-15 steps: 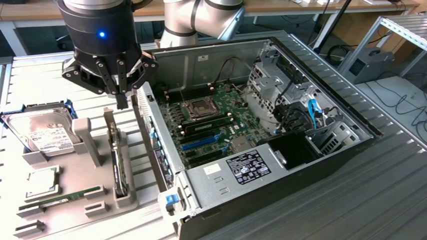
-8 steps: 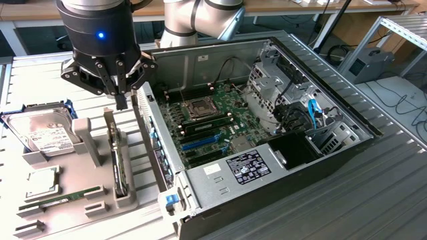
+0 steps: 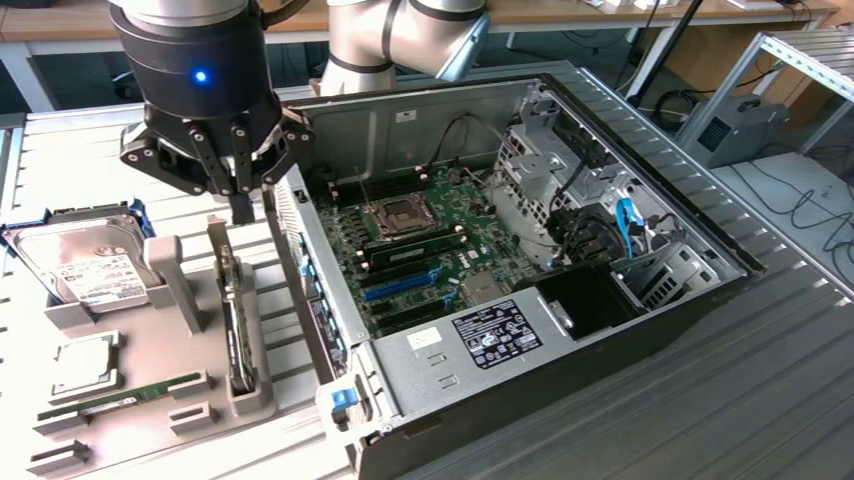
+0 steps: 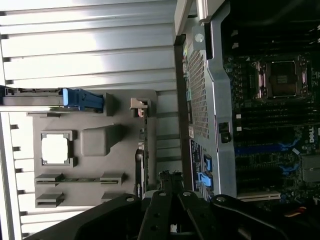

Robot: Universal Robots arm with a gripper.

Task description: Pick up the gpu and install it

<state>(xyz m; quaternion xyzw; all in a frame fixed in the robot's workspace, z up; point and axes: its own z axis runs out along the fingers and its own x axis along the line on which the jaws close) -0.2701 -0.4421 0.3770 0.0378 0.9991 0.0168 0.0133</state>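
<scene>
I'm at the pick-up step: the gpu (image 3: 238,330) is not yet lifted. It stands on edge in the grey holder (image 3: 167,265) just outside the open case (image 3: 400,360), parallel to the case's wall. My end effector (image 3: 243,205) hangs over the end of the card beside the case's rear corner, the tips just above it. The fingers are drawn fully together, and I see nothing between them, so I judge the card is not gripped. The wrist view puts the card's thin edge (image 4: 142,165) just beside the fingertips, slightly off their line. A grasp here calls for parting the fingers, centring them across that thin edge and coming down square. The blue slot (image 3: 400,287) inside the case is unfilled.
</scene>
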